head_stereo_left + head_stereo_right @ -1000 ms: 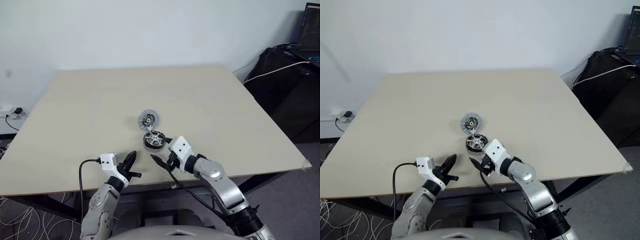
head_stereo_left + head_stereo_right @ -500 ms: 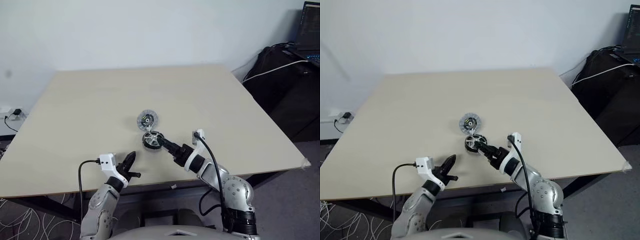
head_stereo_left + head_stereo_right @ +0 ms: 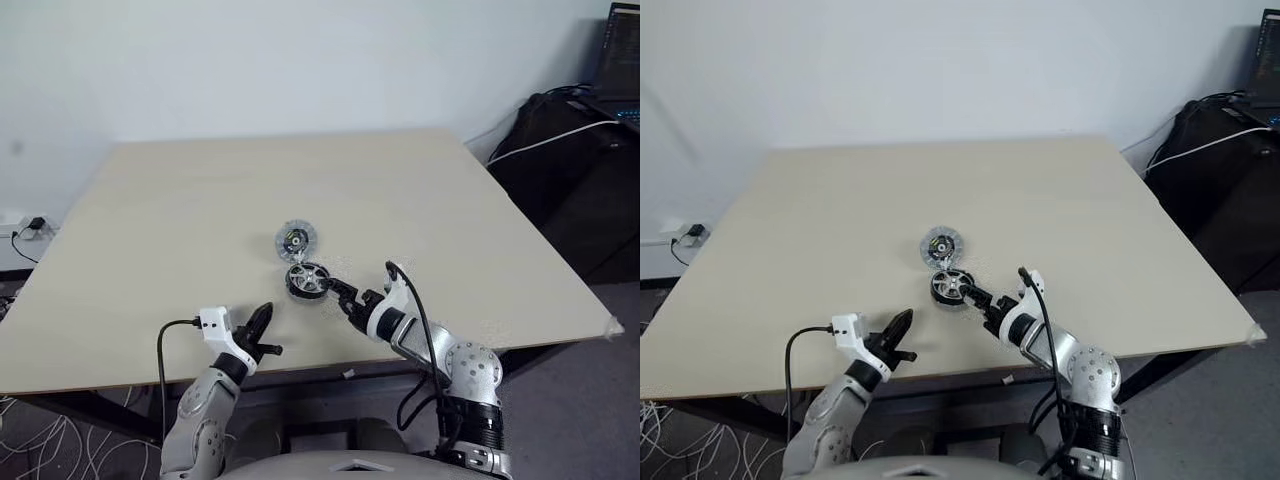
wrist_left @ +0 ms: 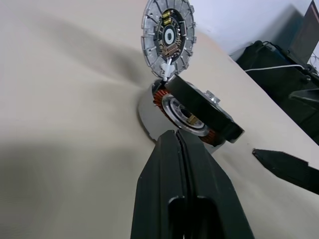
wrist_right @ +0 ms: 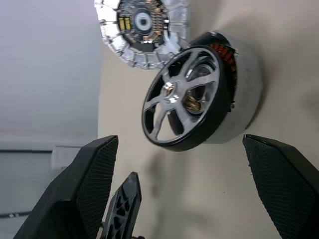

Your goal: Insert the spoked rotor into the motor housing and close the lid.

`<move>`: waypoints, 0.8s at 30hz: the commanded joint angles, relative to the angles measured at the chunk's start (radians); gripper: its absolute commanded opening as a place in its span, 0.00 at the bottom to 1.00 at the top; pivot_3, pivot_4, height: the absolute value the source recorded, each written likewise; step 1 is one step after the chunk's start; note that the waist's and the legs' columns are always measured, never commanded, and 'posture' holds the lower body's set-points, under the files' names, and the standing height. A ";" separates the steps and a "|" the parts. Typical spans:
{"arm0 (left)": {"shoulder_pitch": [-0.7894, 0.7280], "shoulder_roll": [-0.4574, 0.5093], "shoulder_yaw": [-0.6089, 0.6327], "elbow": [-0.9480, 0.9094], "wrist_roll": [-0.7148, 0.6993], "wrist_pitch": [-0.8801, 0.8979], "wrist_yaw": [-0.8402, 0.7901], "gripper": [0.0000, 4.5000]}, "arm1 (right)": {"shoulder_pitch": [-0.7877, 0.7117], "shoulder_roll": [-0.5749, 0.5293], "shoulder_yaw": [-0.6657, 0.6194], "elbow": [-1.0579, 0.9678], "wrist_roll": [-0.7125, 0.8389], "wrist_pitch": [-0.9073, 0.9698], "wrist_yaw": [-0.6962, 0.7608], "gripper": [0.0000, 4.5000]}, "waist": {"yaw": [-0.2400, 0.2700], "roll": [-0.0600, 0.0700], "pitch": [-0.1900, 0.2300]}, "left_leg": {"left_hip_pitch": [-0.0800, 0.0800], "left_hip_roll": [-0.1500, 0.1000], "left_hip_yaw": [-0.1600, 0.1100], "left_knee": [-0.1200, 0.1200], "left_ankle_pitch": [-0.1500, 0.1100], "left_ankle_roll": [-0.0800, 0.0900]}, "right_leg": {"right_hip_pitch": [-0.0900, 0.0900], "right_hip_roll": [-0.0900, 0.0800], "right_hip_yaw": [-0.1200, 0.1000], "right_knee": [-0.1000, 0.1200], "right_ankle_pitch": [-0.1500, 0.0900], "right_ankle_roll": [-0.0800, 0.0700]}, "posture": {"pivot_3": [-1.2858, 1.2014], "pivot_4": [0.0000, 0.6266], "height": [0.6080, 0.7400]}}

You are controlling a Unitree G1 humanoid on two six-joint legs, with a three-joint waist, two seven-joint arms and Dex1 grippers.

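Right wrist view: shiny silver spoked rotor (image 5: pixel 185 94) sat tilted, half-seated in the dark copper-wound motor housing (image 5: pixel 238 94) mid-worktop (image 3: pixel 180 220), grey ridged lid (image 5: pixel 142 27) touching behind. My right pincer (image 5: pixel 179 189) stood wide, empty; a crooked push could jam it.

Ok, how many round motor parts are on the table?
3. The lid stands tilted up farthest back; the motor housing sits just nearer the robot; the spoked rotor rests tilted, half-seated in it. None seems hidden.
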 commanded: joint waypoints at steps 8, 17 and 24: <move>-0.013 0.004 -0.007 -0.009 -0.002 -0.003 -0.013 0.00 | -0.058 0.095 0.005 0.059 0.109 -0.103 -0.080 0.96 | -0.007 0.002 0.000 | 0.000 0.000 0.000 0.000 0.000 0.000 | 0.000 0.000 0.000 0.000 0.000 0.000 | 0.52 0.00 1.00; -0.013 0.005 -0.008 -0.010 -0.003 0.001 -0.013 0.00 | -0.078 0.104 0.050 0.106 0.121 -0.145 -0.088 0.96 | -0.009 0.003 0.000 | 0.000 0.000 0.000 0.000 0.000 0.000 | 0.000 0.000 0.000 0.000 0.000 0.000 | 0.52 0.00 1.00; -0.011 0.002 -0.007 -0.014 -0.002 0.001 -0.011 0.00 | -0.107 0.094 0.077 0.155 0.113 -0.176 -0.068 0.96 | -0.011 0.003 0.001 | 0.000 0.000 0.000 0.000 0.000 0.000 | 0.000 0.000 0.000 0.000 0.000 0.000 | 0.52 0.00 1.00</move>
